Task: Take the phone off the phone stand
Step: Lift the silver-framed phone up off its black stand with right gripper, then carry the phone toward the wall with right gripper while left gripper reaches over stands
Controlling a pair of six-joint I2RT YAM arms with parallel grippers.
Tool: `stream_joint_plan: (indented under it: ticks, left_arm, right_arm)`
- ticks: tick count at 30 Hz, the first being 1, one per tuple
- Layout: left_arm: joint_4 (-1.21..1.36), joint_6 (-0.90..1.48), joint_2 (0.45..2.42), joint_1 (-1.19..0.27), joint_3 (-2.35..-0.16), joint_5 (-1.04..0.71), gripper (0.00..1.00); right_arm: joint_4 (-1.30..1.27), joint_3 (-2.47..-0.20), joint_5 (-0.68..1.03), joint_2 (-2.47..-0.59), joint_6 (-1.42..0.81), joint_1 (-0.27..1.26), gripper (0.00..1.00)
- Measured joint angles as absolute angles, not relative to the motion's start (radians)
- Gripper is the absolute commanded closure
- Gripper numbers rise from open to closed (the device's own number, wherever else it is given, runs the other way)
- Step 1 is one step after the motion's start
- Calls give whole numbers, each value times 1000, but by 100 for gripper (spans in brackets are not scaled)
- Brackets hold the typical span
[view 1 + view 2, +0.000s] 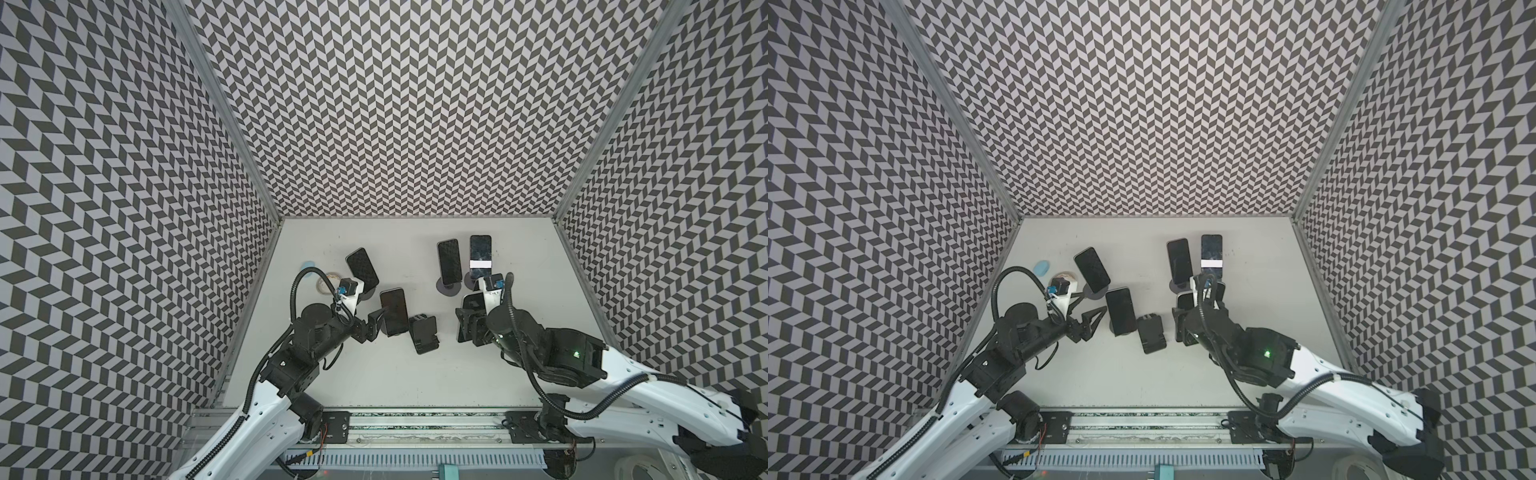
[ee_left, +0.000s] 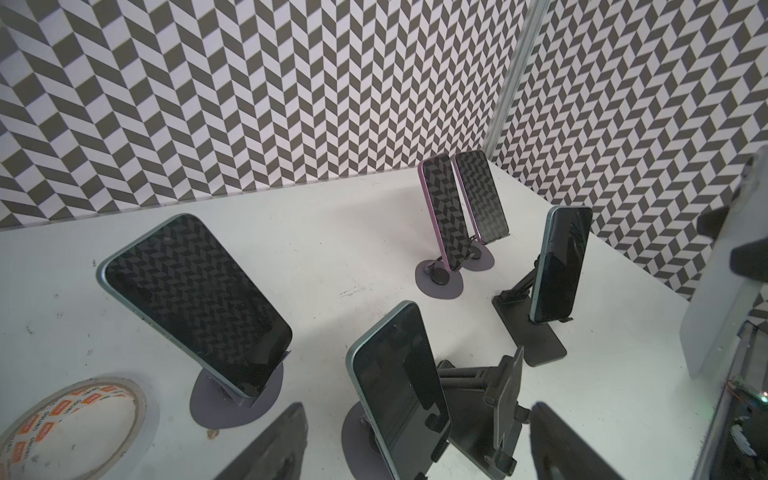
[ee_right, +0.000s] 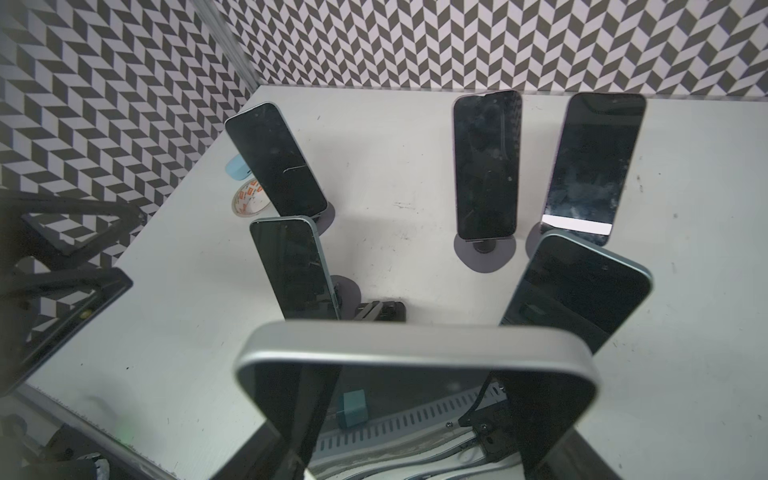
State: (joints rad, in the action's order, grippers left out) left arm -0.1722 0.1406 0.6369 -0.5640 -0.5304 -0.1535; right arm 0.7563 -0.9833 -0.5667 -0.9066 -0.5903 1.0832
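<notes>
My right gripper [image 3: 415, 415] is shut on a grey-edged phone [image 3: 415, 345], held off the table with a finger on each side; it also shows in a top view as phone [image 1: 465, 324]. Just left of it an empty black phone stand [image 1: 424, 334] lies on the white table, and it shows in the wrist view as stand [image 2: 498, 399]. My left gripper [image 1: 1098, 319] is open, its tips just left of a dark phone [image 1: 1121, 311] on a round stand. In the left wrist view that phone [image 2: 399, 395] stands between the fingers [image 2: 270, 449].
Three more phones stand on round stands: one at the back left [image 1: 361, 266] and two at the back right [image 1: 449, 261], [image 1: 480, 255]. Another phone [image 2: 561, 266] leans on a black stand by the right arm. A tape roll [image 2: 70, 428] and a blue object [image 1: 1041, 268] lie near the patterned left wall.
</notes>
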Motion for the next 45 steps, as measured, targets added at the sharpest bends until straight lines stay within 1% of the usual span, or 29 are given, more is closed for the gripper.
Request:
stream_joint_plan:
  ticks: [3, 7, 15, 19, 23, 29, 36, 39, 42, 45]
  left_arm:
    - [-155, 132, 686, -608, -585, -149, 17]
    - [-96, 120, 756, -677, -656, -142, 17]
    - [-10, 67, 944, -797, -777, -130, 15]
    - [31, 44, 1032, -822, -833, -155, 14]
    - [76, 29, 1110, -831, -881, -187, 14]
    - [115, 15, 1235, -853, -971, -243, 14]
    - [134, -7, 1350, -896, -1091, -302, 14]
    - [141, -10, 1378, -904, -1112, -318, 14]
    - [151, -10, 1398, -904, -1113, -331, 14]
    - [167, -7, 1407, -906, -1104, -337, 14]
  right_arm:
    - [823, -1022, -559, -882, -588, 1032, 42]
    - [895, -1068, -532, -871, -564, 923, 42]
    - [971, -1130, -486, -885, -485, 752, 41]
    - [982, -1138, -471, -903, -443, 673, 42]
    - [982, -1138, -442, -931, -403, 574, 41]
    - [964, -1126, -356, -966, -327, 367, 42]
    - [900, -1047, -222, -999, -250, 101, 44]
    - [869, -1026, -164, -1042, -228, 4, 44]
    - [815, -1000, -106, -1084, -220, -77, 47]
    - [754, -963, -68, -1128, -217, -139, 47]
